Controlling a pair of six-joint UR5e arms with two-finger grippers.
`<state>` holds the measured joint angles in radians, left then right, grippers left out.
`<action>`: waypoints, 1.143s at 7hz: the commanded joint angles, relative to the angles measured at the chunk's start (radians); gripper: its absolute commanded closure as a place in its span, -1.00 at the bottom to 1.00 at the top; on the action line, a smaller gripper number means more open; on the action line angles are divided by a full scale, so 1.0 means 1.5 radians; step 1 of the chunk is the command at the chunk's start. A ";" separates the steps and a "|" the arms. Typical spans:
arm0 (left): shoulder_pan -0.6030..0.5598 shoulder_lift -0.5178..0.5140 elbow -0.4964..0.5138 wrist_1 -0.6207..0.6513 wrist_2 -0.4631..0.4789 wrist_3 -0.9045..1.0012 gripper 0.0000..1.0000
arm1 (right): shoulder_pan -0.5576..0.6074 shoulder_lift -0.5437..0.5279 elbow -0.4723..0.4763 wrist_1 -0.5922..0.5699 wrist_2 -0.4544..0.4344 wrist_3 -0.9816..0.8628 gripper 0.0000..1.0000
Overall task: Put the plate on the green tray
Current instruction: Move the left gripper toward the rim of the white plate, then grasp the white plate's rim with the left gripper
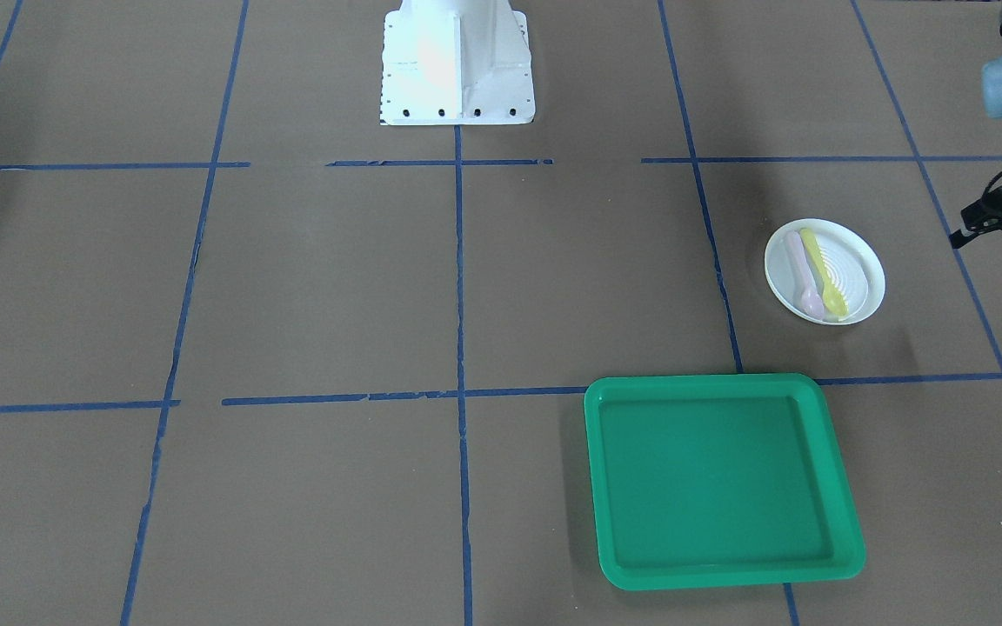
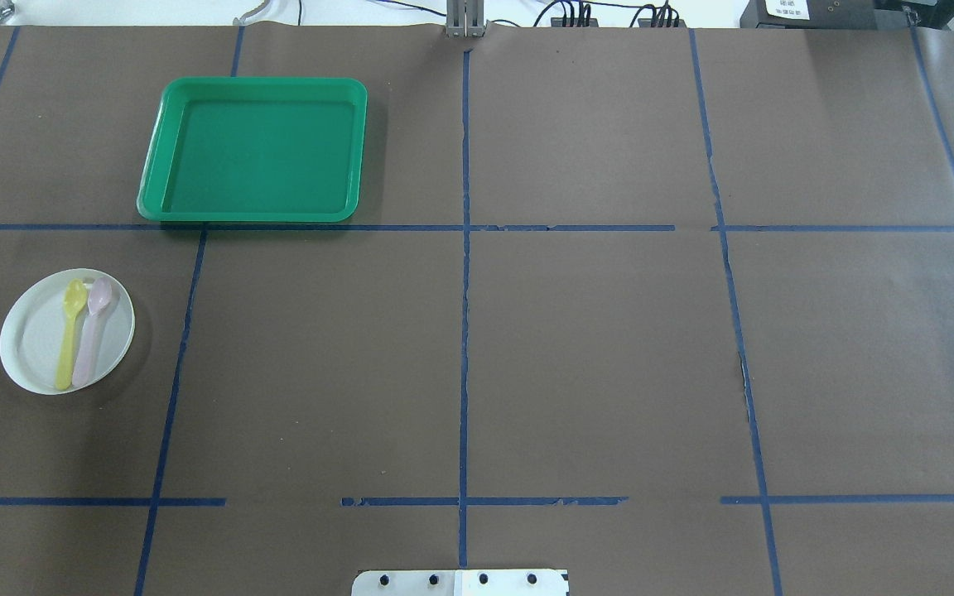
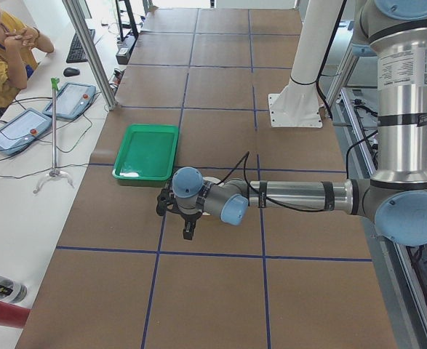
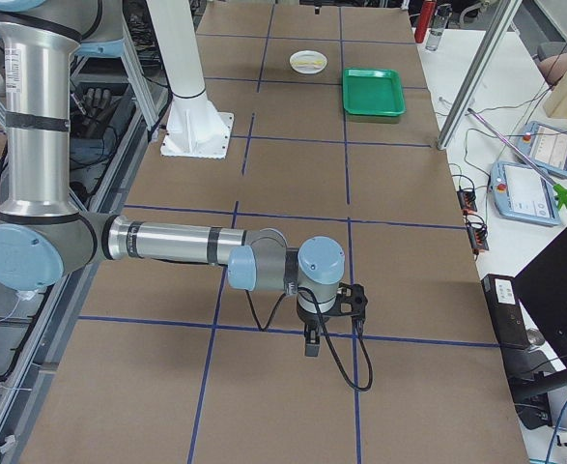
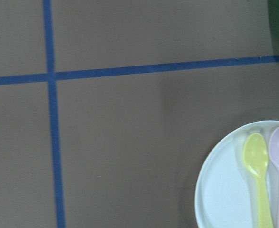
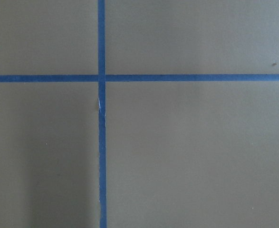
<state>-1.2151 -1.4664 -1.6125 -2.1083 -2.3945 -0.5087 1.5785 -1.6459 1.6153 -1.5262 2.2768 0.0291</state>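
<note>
White plastic, the plate [image 2: 30, 348] lies near the worktop's left edge, with a yellow spoon [image 2: 69, 339] and a lilac spoon [image 2: 93, 331] side by side on it. Beyond it, toward the far edge, sits the green tray [image 2: 253, 149], with bare brown paper between them. The side views give you the left gripper [image 3: 187, 231], near the plate, and the right gripper [image 4: 310, 346], toward the right edge. Both stand wide open.
</note>
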 commanded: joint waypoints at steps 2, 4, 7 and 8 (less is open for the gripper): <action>0.119 0.000 0.040 -0.130 0.053 -0.225 -1.00 | 0.000 0.000 0.000 0.000 0.000 0.000 -1.00; 0.135 -0.001 0.058 -0.133 0.052 -0.225 -0.85 | 0.000 0.000 0.000 0.000 0.000 0.000 -1.00; 0.148 -0.010 0.077 -0.133 0.052 -0.225 -0.65 | 0.000 0.000 0.000 0.000 0.000 0.000 -1.00; 0.149 -0.010 0.078 -0.133 0.051 -0.227 0.11 | 0.000 0.000 0.000 0.000 0.001 0.000 -1.00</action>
<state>-0.9954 -1.4804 -1.5017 -2.3066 -2.3167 -0.8475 1.5785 -1.6460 1.6153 -1.5263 2.2771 0.0291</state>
